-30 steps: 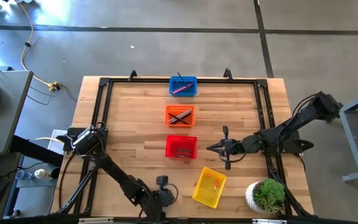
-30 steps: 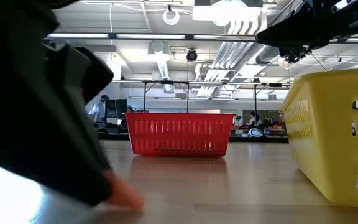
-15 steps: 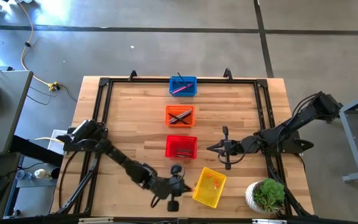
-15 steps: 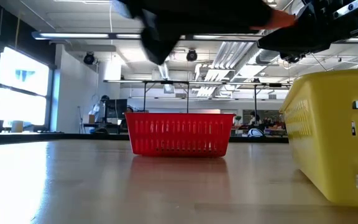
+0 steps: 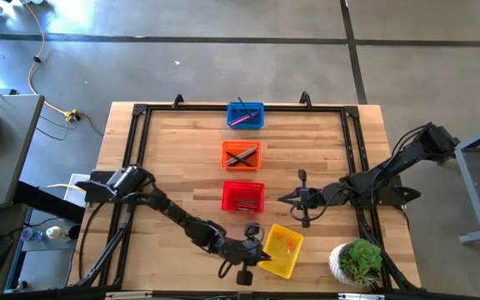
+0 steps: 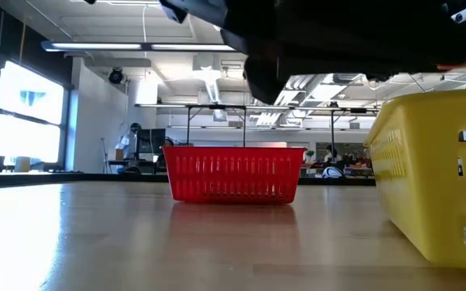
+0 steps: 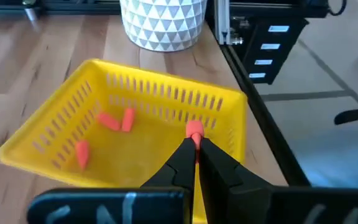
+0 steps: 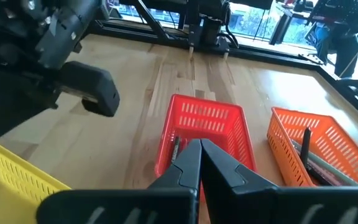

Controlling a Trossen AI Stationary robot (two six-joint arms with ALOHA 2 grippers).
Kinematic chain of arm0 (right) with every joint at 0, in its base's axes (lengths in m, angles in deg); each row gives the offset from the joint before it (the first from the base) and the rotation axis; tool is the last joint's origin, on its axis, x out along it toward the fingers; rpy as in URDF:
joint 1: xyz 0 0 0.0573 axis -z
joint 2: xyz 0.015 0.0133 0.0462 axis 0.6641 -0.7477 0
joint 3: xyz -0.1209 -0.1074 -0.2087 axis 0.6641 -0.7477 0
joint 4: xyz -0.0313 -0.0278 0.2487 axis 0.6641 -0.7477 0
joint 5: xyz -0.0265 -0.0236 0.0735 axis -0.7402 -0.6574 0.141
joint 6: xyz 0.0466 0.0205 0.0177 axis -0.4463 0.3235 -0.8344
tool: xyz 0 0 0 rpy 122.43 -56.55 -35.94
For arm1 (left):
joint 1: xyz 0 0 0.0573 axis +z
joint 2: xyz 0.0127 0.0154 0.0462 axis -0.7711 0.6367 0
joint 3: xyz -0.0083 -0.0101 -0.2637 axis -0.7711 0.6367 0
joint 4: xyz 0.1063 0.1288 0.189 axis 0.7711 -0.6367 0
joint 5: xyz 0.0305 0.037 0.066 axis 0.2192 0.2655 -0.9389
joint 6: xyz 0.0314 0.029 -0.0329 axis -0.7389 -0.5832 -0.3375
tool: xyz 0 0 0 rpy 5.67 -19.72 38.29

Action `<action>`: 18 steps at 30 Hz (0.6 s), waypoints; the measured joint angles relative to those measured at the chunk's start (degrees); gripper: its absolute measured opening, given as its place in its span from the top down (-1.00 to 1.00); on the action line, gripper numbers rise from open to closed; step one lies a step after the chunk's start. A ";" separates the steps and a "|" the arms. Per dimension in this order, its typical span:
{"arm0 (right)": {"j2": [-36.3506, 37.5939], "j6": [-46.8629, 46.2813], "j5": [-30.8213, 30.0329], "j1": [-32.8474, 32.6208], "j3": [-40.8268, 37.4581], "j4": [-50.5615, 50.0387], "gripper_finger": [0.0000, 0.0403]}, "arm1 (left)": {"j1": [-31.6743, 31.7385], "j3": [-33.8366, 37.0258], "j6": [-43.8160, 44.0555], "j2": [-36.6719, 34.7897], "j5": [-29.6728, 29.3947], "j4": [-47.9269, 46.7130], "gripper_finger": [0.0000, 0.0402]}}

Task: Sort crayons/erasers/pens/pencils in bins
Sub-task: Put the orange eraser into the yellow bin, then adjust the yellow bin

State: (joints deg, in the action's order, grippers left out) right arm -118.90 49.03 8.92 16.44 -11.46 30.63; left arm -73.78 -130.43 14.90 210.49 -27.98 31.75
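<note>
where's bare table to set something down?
Free: the wood between the basket column and the frame's left rail, and right of the blue basket and orange basket. Crowded: around the yellow basket, red basket and both grippers.

The high view looks straight down on the whole tabletop. The low view sits at tabletop height facing the room. Both share the red bin and yellow bin; 2 wrist views look closely at them.

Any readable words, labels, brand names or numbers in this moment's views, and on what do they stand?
None can be read.
White marks on the left gripper's dark body: blurred, unreadable.
Pale label strips on the dark frame beside the table: too small to read.
The yellow bin carries no text.
</note>
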 joint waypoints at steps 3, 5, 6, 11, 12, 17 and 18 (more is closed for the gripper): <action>0.00 -0.84 0.01 0.00 0.00 -0.69 1.00 | 0.55 -1.42 -0.11 0.83 -0.34 -1.02 1.00; 0.00 -1.83 0.01 0.00 0.00 -1.35 1.00 | 0.94 -1.69 -0.07 0.74 -0.42 -0.83 1.00; 0.00 -1.88 0.01 0.00 0.00 -1.73 1.00 | 1.09 -1.72 -0.07 0.74 -0.43 -0.83 0.99; 0.00 -2.21 0.01 0.00 0.00 -2.29 1.00 | 1.57 -1.68 0.57 0.74 2.48 -0.92 0.85; 0.00 -2.32 0.01 0.00 0.00 -2.34 1.00 | 1.57 -1.67 1.06 0.74 2.69 -1.27 0.81; 0.00 -3.35 0.01 0.00 0.00 -2.73 1.00 | 1.53 -1.67 -1.31 0.53 2.59 -1.62 0.61; 0.00 -3.53 0.01 0.00 0.00 -2.99 1.00 | 1.51 -1.67 -1.89 0.48 2.59 -1.48 0.59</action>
State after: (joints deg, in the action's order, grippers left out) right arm -118.90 45.49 8.92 16.44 -11.46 27.64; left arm -72.28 -132.10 13.01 210.98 -25.40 30.27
